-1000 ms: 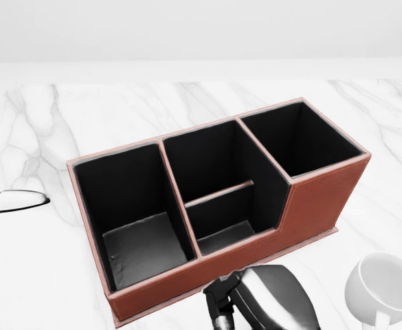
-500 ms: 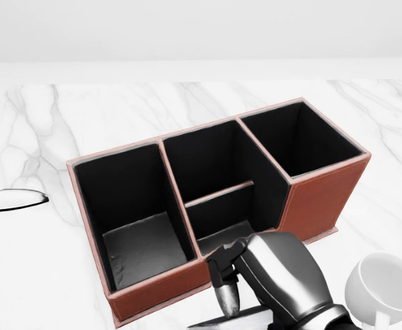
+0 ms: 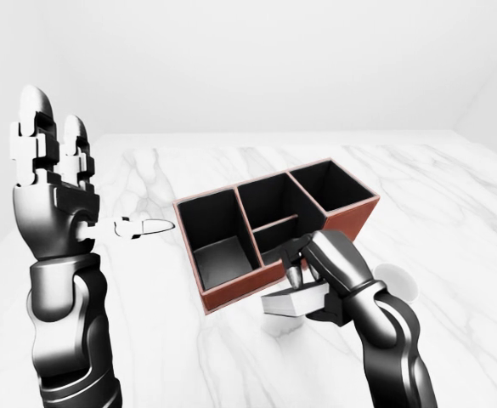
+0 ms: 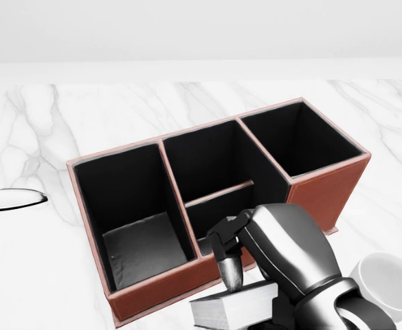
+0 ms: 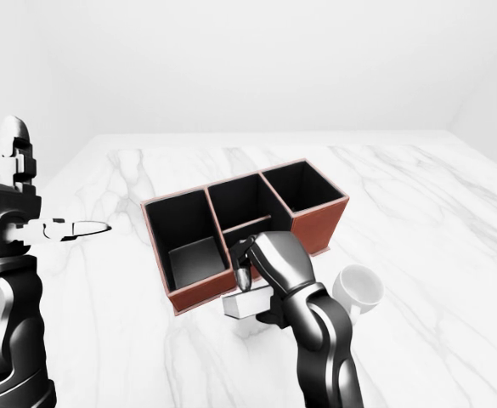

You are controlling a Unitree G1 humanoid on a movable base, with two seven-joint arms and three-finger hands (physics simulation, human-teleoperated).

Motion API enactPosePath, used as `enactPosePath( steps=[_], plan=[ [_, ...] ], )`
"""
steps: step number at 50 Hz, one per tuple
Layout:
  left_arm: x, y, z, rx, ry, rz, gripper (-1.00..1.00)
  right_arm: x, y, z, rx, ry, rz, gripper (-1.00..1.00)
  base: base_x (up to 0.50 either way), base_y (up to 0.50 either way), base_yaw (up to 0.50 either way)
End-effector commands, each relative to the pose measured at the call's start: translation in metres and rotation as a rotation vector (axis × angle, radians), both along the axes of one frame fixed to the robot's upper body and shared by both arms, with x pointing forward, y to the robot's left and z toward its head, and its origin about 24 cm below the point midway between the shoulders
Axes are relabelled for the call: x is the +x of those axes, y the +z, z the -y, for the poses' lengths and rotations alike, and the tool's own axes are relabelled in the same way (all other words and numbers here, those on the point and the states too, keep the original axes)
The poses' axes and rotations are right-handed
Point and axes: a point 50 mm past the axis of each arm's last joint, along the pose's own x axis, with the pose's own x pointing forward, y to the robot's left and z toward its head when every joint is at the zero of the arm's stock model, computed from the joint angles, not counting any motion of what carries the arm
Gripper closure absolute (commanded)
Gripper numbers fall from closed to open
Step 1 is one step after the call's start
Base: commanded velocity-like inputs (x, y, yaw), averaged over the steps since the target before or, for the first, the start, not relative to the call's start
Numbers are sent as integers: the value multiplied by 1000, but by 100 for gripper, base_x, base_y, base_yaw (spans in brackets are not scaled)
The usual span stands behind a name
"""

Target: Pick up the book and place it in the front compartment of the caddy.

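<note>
Right hand (image 3: 316, 280) has its fingers closed round the book (image 3: 292, 302) and holds it clear of the marble table (image 3: 452, 255), just beside the caddy (image 3: 273, 225) at its low near wall, by the short middle compartment. The book lies flat, long axis running left-right in the head view, pale page edge toward the camera. Left hand (image 3: 48, 183) is raised upright with fingers extended, holding nothing. The eye views show that hand and part of its forearm; the head view catches only a fingertip at its left edge. White cup (image 5: 358, 287) sits on the table right of the right forearm, partly hidden in the left-eye view.
</note>
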Motion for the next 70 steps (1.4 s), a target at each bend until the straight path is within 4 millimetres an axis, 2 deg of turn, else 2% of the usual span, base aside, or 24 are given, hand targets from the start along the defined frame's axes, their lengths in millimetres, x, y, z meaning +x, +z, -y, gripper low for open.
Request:
enactPosePath(
  steps=[1,14,54,70],
  plan=[
    [0,1,-1,0,1,4,-100,5,16,1,-3,-11,60,100,0,0,0],
    [-2,3,0,0,0,14,-100,12,40,-2,-27,20,135,100,0,0,0],
    [1,-1,0,0,-1,-4,-100,45,63,-5,-78,18,189,100,0,0,0],
    [1,-2,1,4,-4,-8,-100,59,64,-6,-83,4,189,100,0,0,0]
  ],
)
